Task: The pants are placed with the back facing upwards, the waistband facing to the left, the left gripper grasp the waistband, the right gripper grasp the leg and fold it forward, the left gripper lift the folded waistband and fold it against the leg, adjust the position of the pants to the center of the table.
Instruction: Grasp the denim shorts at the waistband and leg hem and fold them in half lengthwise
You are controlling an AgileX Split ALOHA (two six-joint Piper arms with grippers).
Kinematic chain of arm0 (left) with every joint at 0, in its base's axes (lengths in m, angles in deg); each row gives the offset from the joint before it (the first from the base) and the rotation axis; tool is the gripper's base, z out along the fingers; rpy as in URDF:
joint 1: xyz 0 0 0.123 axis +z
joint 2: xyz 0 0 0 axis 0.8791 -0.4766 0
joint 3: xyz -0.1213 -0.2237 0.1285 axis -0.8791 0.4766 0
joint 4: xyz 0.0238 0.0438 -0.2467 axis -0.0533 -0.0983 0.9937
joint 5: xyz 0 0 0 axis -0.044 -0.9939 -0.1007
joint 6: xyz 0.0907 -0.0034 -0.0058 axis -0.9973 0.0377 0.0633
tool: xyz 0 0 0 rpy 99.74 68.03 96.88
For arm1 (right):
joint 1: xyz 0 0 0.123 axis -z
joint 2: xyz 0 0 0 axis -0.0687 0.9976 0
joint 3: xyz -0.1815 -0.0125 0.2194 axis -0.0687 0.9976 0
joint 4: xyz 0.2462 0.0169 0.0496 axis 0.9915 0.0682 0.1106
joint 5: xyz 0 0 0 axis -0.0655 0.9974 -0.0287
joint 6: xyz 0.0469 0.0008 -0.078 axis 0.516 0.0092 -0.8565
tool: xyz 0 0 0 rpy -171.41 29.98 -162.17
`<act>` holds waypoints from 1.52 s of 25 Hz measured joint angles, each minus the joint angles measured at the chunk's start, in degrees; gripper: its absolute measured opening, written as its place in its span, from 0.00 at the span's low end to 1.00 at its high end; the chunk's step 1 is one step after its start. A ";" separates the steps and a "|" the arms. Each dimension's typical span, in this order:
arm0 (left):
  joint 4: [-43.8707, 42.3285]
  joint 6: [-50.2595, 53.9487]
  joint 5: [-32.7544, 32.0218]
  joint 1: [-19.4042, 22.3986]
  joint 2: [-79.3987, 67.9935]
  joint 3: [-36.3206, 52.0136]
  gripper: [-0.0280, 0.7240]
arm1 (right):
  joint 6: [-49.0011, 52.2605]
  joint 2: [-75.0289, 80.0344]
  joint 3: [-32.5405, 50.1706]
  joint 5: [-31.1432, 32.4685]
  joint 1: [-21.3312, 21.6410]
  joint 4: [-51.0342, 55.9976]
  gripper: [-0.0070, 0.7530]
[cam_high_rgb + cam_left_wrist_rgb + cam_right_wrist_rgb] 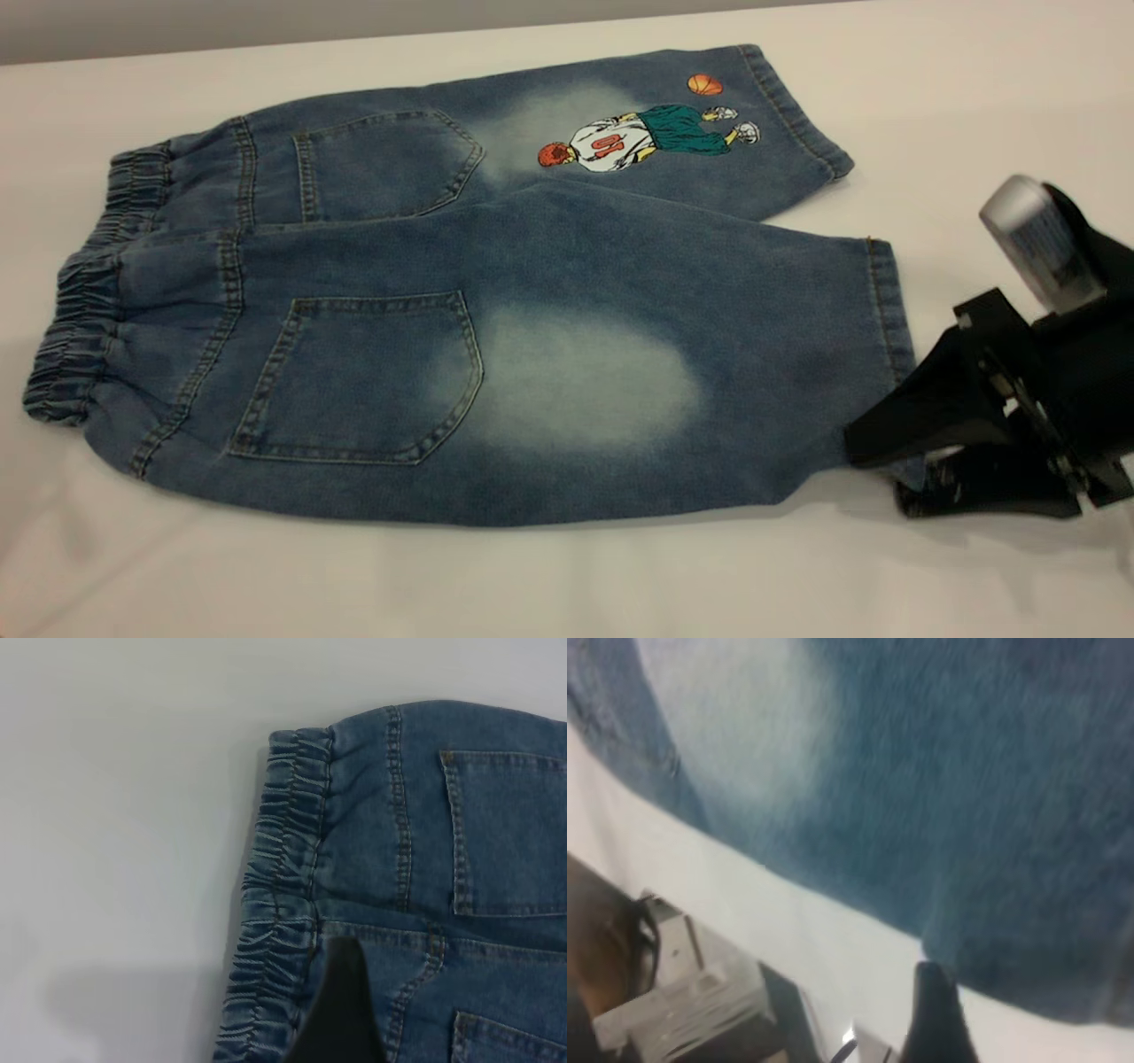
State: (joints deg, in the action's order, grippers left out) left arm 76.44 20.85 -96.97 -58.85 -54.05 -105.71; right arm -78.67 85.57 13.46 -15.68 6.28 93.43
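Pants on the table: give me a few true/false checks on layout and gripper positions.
1. The pants lie flat with both back pockets up. True.
2. The waistband is at the exterior view's right. False: it is at the left.
3. The right gripper is at the hem of the leg with the faded oval. True.
4. The cartoon is on the near leg. False: it is on the far leg.
5. The left gripper is over bare table. False: it is over denim by the waistband.
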 joint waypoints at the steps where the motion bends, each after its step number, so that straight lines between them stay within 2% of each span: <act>1: 0.00 0.00 0.00 0.00 0.00 0.00 0.78 | 0.00 0.00 0.00 0.61 0.00 0.09 0.58; 7: 0.00 0.06 0.00 0.00 0.00 0.00 0.78 | 0.26 -0.30 -0.19 7.27 0.00 5.67 0.61; 14: 0.05 0.06 -0.05 0.00 0.00 0.00 0.78 | 0.02 -0.41 -0.25 9.48 0.00 8.29 0.60; 17: 0.05 0.06 -0.05 0.00 0.00 0.00 0.78 | 0.02 -0.46 -0.25 9.92 0.00 8.29 0.53; 23: 0.05 0.06 -0.05 0.00 0.00 0.00 0.78 | 0.02 -0.50 -0.25 9.80 0.00 7.04 0.18; 25: 0.05 0.06 -0.05 0.00 0.00 0.00 0.78 | 0.02 -0.50 -0.25 7.90 -0.04 6.99 0.07; 26: 0.05 0.06 -0.09 0.00 0.00 0.00 0.78 | 0.02 -0.50 -0.25 6.18 -0.04 7.05 0.04; 31: -0.16 0.06 -2.86 0.00 0.00 0.00 0.78 | 0.02 -0.50 -0.25 -0.03 -0.04 6.70 0.03; 36: -0.16 0.13 -8.45 0.00 -1.84 1.04 0.78 | 0.02 -0.69 -0.25 1.20 -0.04 6.70 0.03; 38: -0.71 0.15 -8.65 0.00 -2.82 2.16 0.78 | 0.02 -0.69 -0.25 1.32 -0.04 6.70 0.03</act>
State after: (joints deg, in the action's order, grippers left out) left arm 75.73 21.00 -105.62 -58.85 -56.86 -103.54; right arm -78.65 84.88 13.21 -14.36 6.24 100.13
